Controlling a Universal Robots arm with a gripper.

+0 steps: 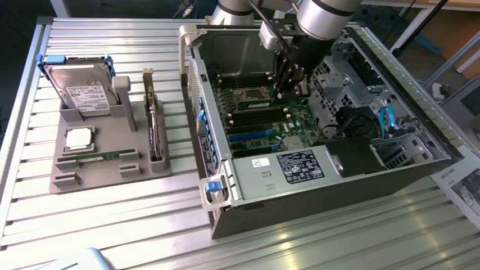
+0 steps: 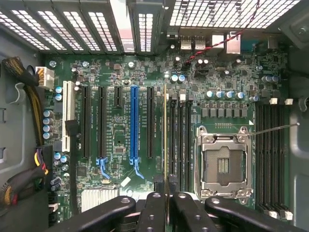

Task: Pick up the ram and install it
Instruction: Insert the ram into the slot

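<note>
One green stick [image 1: 98, 156] lies in the grey holder [image 1: 109, 170] on the tabletop [image 1: 112, 225] at the exterior view's left. Further right, inside the open computer case [image 1: 338, 197], the end effector [image 1: 289, 84] is clamped on the ram [image 2: 166, 140]. It hangs edge-on straight beneath the fingers, its long axis parallel to the black memory slots [image 2: 179, 145] just beside it.

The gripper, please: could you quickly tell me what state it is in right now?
Gripper: closed on the ram, which it holds edge-on over the motherboard.
</note>
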